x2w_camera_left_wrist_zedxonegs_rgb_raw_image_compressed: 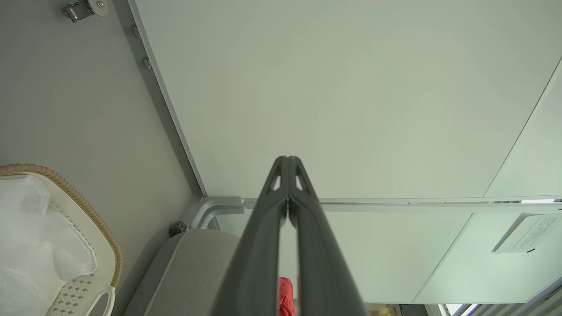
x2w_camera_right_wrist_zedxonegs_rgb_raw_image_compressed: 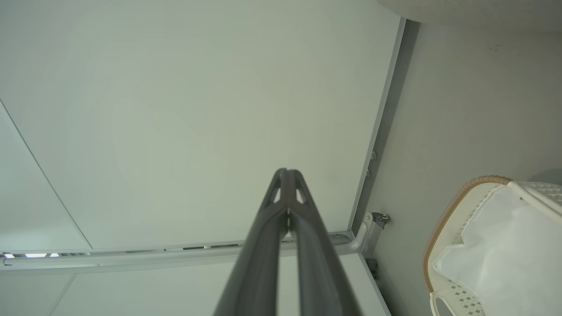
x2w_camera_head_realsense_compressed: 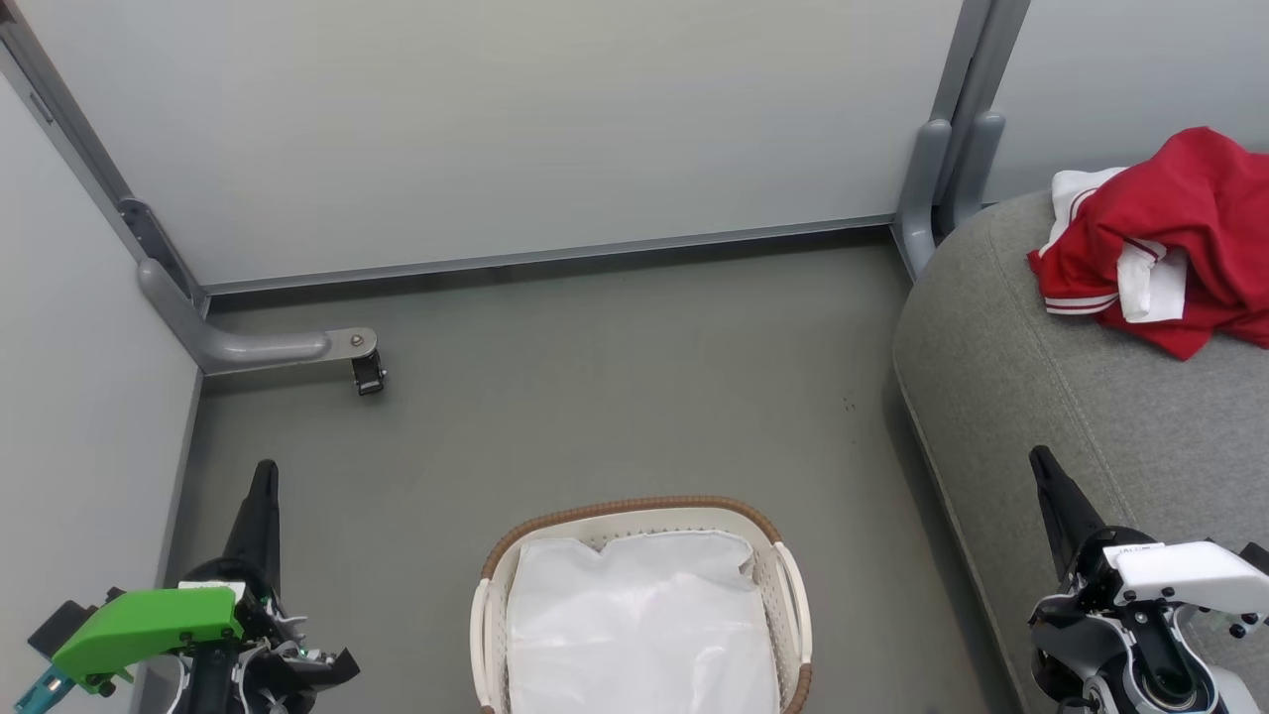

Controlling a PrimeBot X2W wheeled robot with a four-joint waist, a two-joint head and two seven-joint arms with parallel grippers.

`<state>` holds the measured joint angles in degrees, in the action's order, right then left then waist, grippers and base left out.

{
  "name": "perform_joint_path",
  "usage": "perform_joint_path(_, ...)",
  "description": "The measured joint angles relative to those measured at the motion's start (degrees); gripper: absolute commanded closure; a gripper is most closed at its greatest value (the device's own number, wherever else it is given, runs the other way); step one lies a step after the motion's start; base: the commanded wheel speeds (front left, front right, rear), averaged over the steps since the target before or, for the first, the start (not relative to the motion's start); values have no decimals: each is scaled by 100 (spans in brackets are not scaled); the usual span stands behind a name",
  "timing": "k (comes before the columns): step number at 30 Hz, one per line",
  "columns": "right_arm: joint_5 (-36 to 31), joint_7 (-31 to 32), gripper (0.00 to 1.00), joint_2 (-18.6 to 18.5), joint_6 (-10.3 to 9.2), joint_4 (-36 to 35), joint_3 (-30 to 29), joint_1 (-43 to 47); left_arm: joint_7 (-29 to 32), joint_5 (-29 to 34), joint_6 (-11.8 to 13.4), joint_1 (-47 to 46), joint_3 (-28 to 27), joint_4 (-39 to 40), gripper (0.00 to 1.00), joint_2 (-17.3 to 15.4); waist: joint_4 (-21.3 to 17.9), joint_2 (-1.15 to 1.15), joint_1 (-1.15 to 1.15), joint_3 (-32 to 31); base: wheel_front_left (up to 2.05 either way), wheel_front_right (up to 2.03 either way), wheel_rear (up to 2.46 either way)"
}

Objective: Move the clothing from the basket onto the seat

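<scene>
Grey floor [x2w_camera_head_realsense_compressed: 595,377], basket [x2w_camera_head_realsense_compressed: 634,508] cropped btm, clothing [x2w_camera_head_realsense_compressed: 1190,198] cropped rt

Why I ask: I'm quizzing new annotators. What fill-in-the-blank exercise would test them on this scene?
1. The clothing on the grey seat is mainly ____.
2. Inside the basket lies a ____ liner.
3. The left gripper and the right gripper both have their fingers ____.
Missing words: red; white; shut.
</scene>
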<state>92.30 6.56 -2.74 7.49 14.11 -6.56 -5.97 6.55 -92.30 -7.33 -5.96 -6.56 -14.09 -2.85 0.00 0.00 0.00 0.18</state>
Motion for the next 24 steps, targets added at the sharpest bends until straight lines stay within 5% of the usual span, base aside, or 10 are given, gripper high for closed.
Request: perform_joint_path(24, 0, 3, 100, 0, 0, 0, -1, -1, 0, -1, -1, 0, 1, 1, 100, 0, 0, 0, 0, 0, 0, 0, 0)
